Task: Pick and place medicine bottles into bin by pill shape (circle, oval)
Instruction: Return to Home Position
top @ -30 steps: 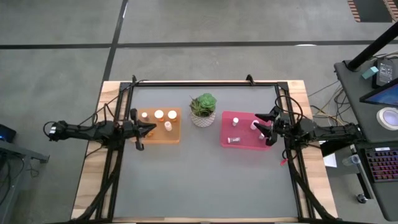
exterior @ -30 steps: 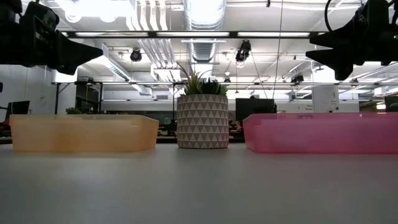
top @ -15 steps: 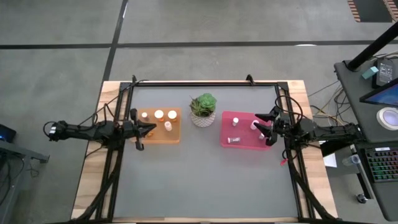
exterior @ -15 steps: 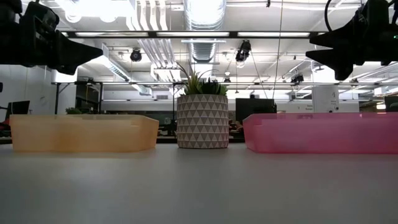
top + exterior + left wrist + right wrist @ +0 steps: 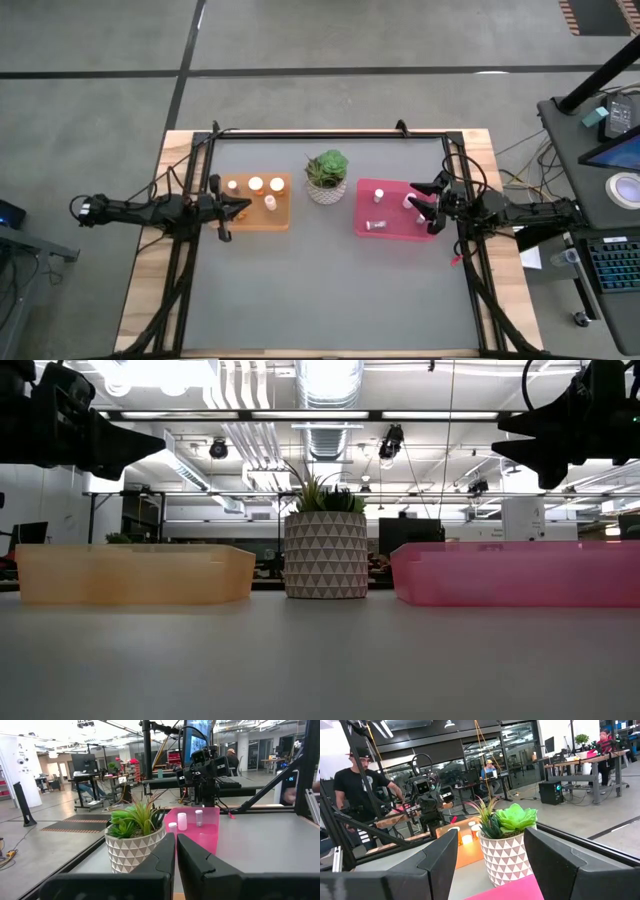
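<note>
The orange tray (image 5: 258,202) holds several white-capped bottles standing upright (image 5: 256,183). The pink-red tray (image 5: 392,210) holds three upright bottles (image 5: 407,201) and one lying on its side (image 5: 377,224). My left gripper (image 5: 245,207) hangs above the orange tray's left part, shut and empty; its fingers show close together in the left wrist view (image 5: 175,855). My right gripper (image 5: 424,207) hangs above the pink-red tray's right end, open and empty, its fingers wide apart in the right wrist view (image 5: 492,855). In the low view both grippers (image 5: 120,455) (image 5: 530,445) are well above the trays.
A green potted plant (image 5: 327,176) in a white patterned pot stands between the two trays. The grey table top (image 5: 320,290) reaches from the trays to the near edge. A person (image 5: 360,785) stands beyond the table's left side, behind the left arm.
</note>
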